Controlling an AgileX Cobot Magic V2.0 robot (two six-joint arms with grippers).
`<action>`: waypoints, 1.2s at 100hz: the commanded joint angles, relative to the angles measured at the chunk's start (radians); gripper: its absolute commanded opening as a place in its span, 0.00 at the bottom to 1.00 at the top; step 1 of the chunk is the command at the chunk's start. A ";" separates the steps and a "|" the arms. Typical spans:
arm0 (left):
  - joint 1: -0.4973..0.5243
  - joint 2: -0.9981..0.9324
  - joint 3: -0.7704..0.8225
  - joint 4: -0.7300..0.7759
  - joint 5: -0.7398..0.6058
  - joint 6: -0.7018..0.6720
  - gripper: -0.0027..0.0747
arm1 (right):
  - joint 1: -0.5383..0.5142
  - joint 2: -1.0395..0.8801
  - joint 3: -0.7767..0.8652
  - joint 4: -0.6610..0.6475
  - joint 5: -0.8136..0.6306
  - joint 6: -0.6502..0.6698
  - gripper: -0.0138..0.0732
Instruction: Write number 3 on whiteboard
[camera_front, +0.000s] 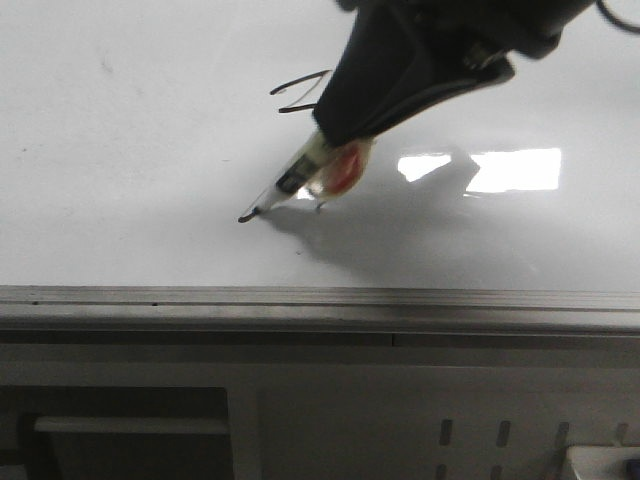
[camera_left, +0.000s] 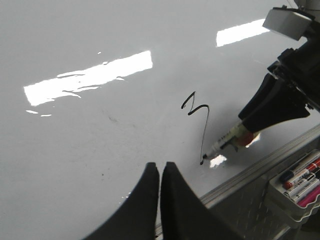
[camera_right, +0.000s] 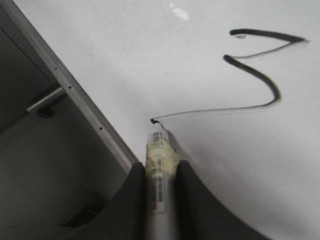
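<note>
We see the right end effector (camera_right: 161, 187) clamped on a marker (camera_right: 159, 167), fingers (camera_right: 131, 200) pressed against both sides of the barrel. The marker is tilted, and its tip touches the whiteboard (camera_front: 150, 150) close to the near edge, just beyond the grey rail (camera_front: 300, 300).

The number 3 (camera_left: 196, 107) sits on the board as a black zigzag; a thin faint tail slants from it toward the near edge and ends in a small hook right at the marker tip. From the front, the arm hides most of the zigzag, so only two short strokes and the hook show.

The left end effector (camera_left: 160, 175) hovers over the board, holding nothing, its jaws nearly together with only a narrow slit between them. A tray of spare markers (camera_left: 300, 177) sits past the rail, off the board.
</note>
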 joint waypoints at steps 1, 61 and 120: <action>0.003 0.015 -0.050 -0.043 -0.077 -0.008 0.01 | 0.010 -0.107 -0.092 -0.049 -0.042 -0.003 0.09; -0.003 0.611 -0.497 -0.415 0.484 0.613 0.58 | 0.317 -0.161 -0.331 -0.227 0.335 -0.322 0.08; -0.047 0.723 -0.562 -0.566 0.546 0.791 0.49 | 0.417 -0.143 -0.331 -0.129 0.227 -0.322 0.08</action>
